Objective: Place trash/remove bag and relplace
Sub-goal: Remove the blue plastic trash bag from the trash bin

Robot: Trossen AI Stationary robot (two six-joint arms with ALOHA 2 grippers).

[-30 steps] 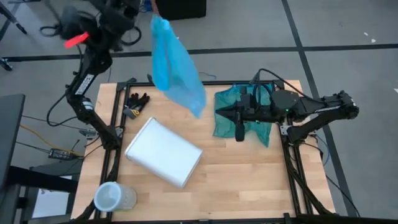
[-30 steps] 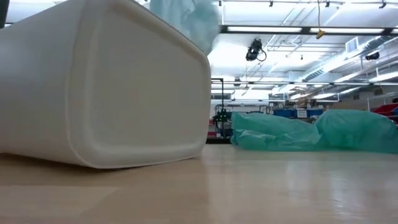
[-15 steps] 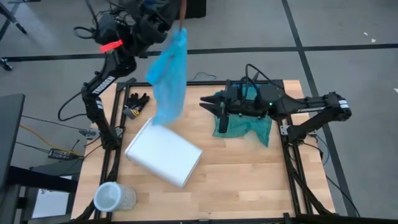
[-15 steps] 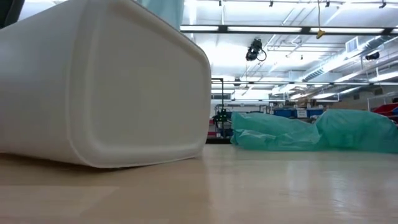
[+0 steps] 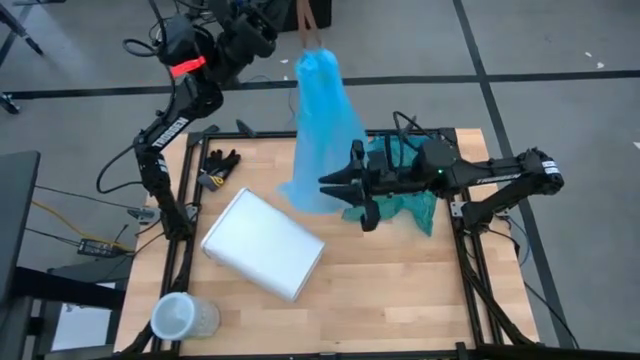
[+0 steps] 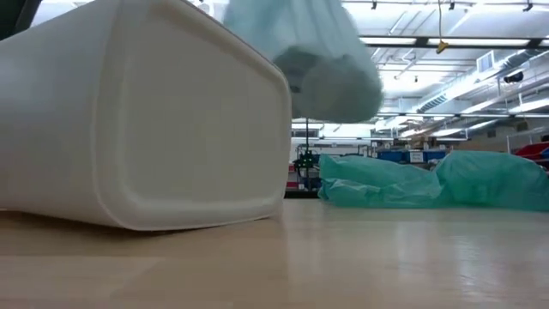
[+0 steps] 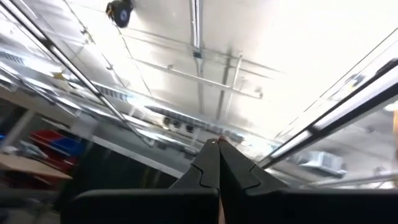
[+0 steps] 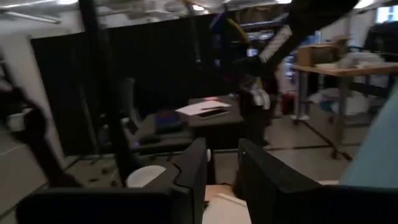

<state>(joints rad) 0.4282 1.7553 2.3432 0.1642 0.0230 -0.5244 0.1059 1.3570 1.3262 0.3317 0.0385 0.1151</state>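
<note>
Beside the right gripper's (image 5: 330,184) narrowly parted, empty fingers, the light-blue bin liner (image 5: 322,130) hung from the left gripper's (image 5: 303,35) clamped fingers; swinging could spoil their catch.

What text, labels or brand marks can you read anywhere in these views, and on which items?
None can be read.
White bin: plain sides, no label visible.
Light blue bag and teal bag: no print.
Clear cup: no marking visible.
Background shelving in the low view: too blurred to read.
</note>
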